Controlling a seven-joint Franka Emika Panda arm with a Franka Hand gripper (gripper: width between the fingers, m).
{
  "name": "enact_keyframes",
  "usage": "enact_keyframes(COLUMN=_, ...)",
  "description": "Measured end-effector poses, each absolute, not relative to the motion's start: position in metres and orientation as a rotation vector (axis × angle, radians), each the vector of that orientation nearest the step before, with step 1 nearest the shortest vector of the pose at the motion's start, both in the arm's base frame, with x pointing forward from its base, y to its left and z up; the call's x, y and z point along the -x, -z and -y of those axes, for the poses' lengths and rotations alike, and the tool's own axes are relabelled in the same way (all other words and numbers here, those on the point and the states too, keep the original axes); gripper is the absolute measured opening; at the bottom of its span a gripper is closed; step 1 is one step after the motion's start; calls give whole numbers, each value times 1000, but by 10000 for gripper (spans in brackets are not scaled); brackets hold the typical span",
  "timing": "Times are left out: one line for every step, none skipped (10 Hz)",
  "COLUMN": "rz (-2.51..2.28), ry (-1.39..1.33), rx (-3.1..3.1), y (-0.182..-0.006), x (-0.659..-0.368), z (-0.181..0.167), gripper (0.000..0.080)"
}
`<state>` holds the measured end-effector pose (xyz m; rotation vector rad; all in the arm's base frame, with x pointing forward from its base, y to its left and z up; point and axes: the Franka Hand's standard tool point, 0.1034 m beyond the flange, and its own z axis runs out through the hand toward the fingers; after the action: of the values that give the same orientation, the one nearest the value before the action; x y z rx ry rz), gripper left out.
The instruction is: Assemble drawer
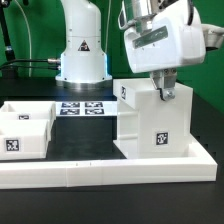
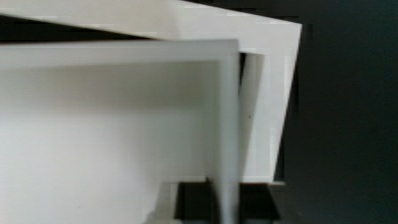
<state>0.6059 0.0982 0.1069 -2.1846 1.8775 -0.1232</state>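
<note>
The tall white drawer housing stands at the exterior view's right, with tags on its front and side. My gripper reaches down onto its top edge. In the wrist view my gripper straddles a thin white wall of the housing, with a dark finger pad pressed against each side, so it is shut on that wall. The white knobbed trays sit at the exterior view's left, apart from the housing. I cannot separate the two of them clearly.
The marker board lies flat between the trays and the housing, in front of the arm's base. The low white L-shaped border wall runs along the near side and the exterior view's right.
</note>
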Motion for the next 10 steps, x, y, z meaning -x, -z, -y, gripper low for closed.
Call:
enact_keyframes(rz=-1888, ry=108, rx=2180, y=-106, x=-612, z=-99, gripper=52)
enact_keyframes(rz=-1909, ry=100, rx=2165, y=-105, x=-620, z=-99, gripper=52)
enact_keyframes(rz=-1910, ry=103, rx=2165, y=-105, x=-627, z=-99, gripper=52)
enact_keyframes(rz=-1909, ry=108, rx=2165, y=-105, x=-629, z=-99, gripper=52)
enact_keyframes(rz=-1917, ry=109, rx=2163, y=-105, x=-631, z=-99, gripper=54)
enact_keyframes(rz=-1923, ry=116, rx=2159, y=-105, x=-635, z=-98, gripper=54)
enact_keyframes(rz=-1926, ry=123, rx=2159, y=-105, x=-639, z=-98, gripper=54)
enact_keyframes(rz=-1929, ry=115, rx=2160, y=-105, x=-641, z=-98, gripper=54)
enact_keyframes(rz=-1935, ry=97, rx=2166, y=-105, x=-641, z=-98, gripper=54)
enact_keyframes(rz=-1934, ry=92, rx=2170, y=-105, x=-640, z=-98, gripper=54)
